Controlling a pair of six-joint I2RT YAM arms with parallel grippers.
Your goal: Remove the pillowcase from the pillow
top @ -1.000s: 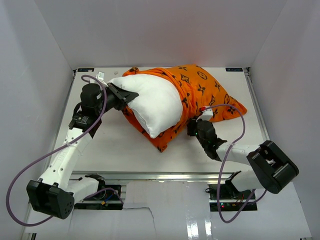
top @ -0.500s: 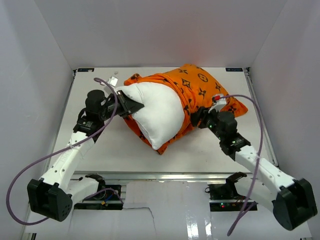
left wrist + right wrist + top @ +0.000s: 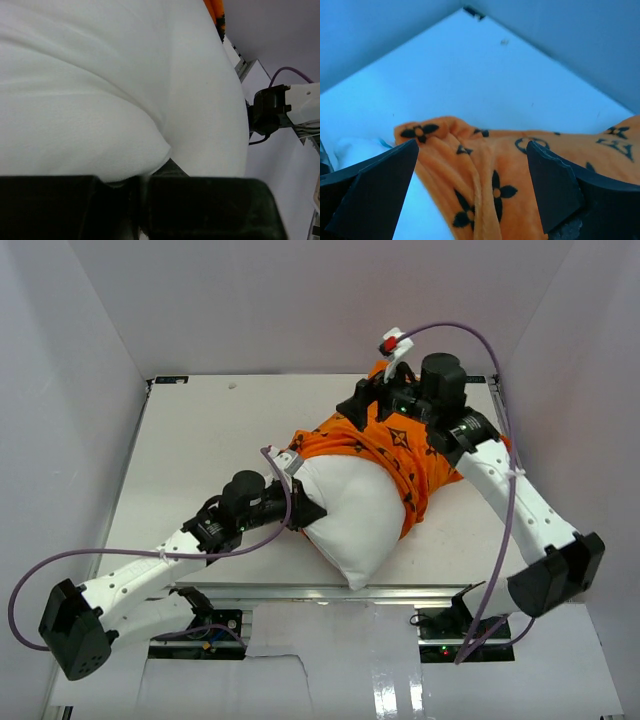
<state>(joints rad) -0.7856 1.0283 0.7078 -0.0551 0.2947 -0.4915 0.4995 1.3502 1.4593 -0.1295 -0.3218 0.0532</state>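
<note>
Worktop (image 3: 190, 440): the pillow (image 3: 355, 525) lies near its front edge, roughly half out of the pillowcase (image 3: 400, 445). The case is bunched over the pillow's far-right end and trails off behind it. The pillow's near-left half is bare white.

Step, my read: mid-strip. The left arm (image 3: 150, 570) anchors the pillow and the right arm (image 3: 510, 490) is free to take a grip on the case.

Left arm: stretched low across the worktop, wrist at the pillow's left corner. Left jaws nearly pressed together, pinching a fold of pillow fabric. Its wrist view is mostly white cloth bulging over the fingers.

Right arm: runs up the pillow's right side, wrist raised over the case behind the pillow. Right jaws spread wide with nothing between them. Orange cloth sits just below and ahead, clear of both fingers (image 3: 370, 195).

Next move calls for the right jaws to drop onto a fold of case only, not the pillow under it, then pull away from the pillow while the left arm holds.

Risks: catching both layers, or the left pinch slipping off soft cloth.
</note>
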